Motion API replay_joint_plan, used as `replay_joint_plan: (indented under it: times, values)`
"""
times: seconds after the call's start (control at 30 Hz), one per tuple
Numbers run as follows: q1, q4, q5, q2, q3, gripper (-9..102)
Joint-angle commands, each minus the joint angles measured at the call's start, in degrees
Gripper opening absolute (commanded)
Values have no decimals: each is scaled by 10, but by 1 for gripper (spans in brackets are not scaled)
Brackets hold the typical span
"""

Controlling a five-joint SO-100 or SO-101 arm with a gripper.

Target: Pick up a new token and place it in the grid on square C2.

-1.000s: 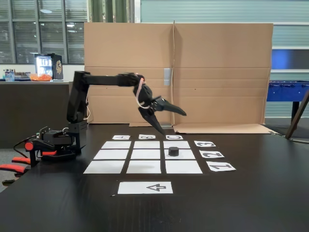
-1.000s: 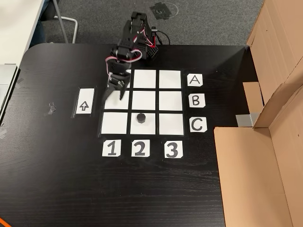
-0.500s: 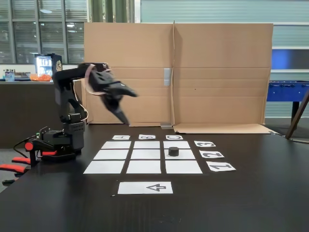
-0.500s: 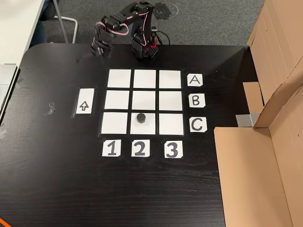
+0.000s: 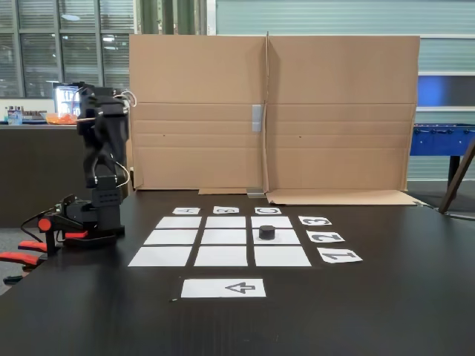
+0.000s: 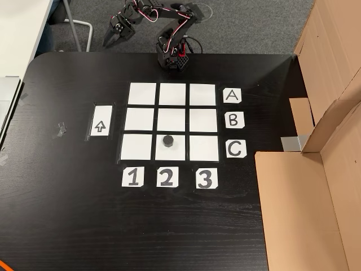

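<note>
Fingers of the gripper hang slightly parted and empty beyond the black table's far edge in a fixed view, the arm having folded back over its base from above the grid within a second. On the grid, edged by the A, B, C cards and the 1, 2, 3 cards, the token stays put on square C2.

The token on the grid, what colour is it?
The token is black, sitting on a white square; the fixed view from above shows it best.
</note>
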Motion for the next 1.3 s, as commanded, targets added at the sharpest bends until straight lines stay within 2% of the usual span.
replay_joint_plan:
  times: [0.0,0.3,0.47,0.73,1.27]
  values:
    - [25,-7,-26,72,50,-1]
    - [101,-40,-36,192,168,-1]
    - [116,-69,-44,250,258,-1]
    - [132,-64,-60,388,395,-1]
    - [157,-72,-69,466,493,-1]
